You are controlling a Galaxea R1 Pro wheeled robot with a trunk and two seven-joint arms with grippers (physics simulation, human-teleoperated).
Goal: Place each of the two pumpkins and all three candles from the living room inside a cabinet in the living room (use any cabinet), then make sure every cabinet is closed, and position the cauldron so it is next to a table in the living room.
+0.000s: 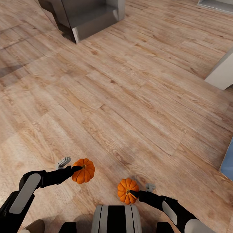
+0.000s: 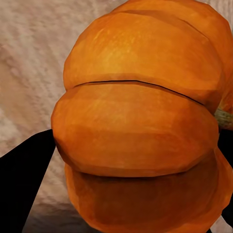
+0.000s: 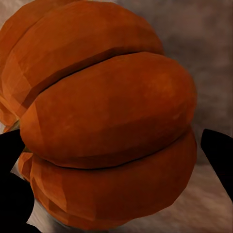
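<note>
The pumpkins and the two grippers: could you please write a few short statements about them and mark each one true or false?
1. Each gripper holds one pumpkin. True: the left gripper is closed on the left pumpkin, and the right gripper on the right pumpkin.
2. Both pumpkins are bright orange and ribbed. True.
3. The pumpkins lie in an open drawer. False: they are held over the wood plank floor.
4. The two pumpkins touch each other. False: bare floor shows between them.
5. The left gripper holds a candle. False: it holds a pumpkin.
</note>
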